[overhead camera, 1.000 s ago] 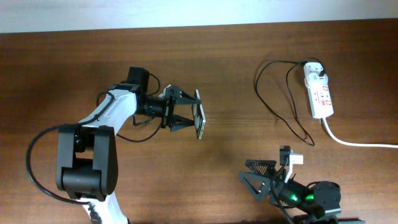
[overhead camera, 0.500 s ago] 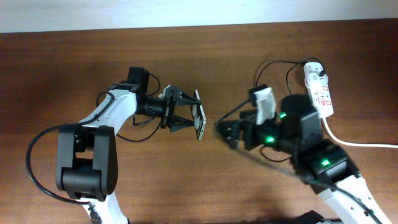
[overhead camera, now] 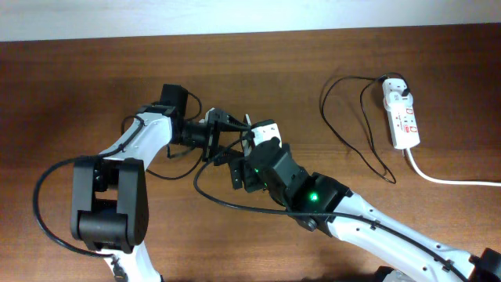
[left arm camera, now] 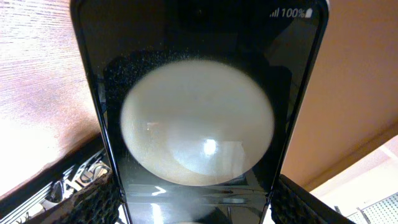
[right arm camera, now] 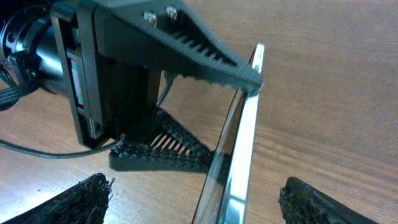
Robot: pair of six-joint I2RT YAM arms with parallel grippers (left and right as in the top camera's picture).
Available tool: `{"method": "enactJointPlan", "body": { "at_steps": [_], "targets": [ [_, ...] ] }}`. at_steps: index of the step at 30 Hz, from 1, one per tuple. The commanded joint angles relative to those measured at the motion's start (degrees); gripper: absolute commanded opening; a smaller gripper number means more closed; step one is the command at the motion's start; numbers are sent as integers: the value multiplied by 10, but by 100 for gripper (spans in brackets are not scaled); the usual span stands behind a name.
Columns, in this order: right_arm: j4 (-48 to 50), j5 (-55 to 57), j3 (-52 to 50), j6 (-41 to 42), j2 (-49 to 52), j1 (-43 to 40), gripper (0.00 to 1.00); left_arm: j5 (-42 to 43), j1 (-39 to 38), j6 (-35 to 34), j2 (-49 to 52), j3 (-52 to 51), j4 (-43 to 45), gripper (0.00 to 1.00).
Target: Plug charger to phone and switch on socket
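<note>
1. L end effector (right arm camera: 233, 121): clamped on phone (left arm camera: 199, 124). Phone kept on edge, screen side-on, left of centre of table (overhead camera: 70, 70).
2. R end effector (right arm camera: 205, 202): fingers apart, nothing held, set just beside phone.
3. Charger (overhead camera: 323, 103): left loose on table at right, well apart from phone; one end run to top of socket (overhead camera: 403, 117).

Step judged: phone presented, cable not yet fetched. Next req'd: plug tip to be gripped by R, lined up w/ phone port, pushed in; switch pressed after.
</note>
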Motion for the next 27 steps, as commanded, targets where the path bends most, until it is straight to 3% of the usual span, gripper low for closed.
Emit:
{"method": "enactJointPlan", "body": {
  "at_steps": [1,4,12,23,27],
  "targets": [
    [6,40,10,2,4,3,84,37,0,-12,-1,2,-1,71],
    [6,40,10,2,4,3,68,34,0,-41,-1,2,-1,71],
    [5,32,10,3,11,3,43,34,0,-42,-1,2,-1,71],
    [5,20,10,2,16,3,24,27,0,-41,-1,2,-1,72],
    [5,20,10,2,16,3,24,-14,0,-42,-1,2,-1,72]
  ]
}}
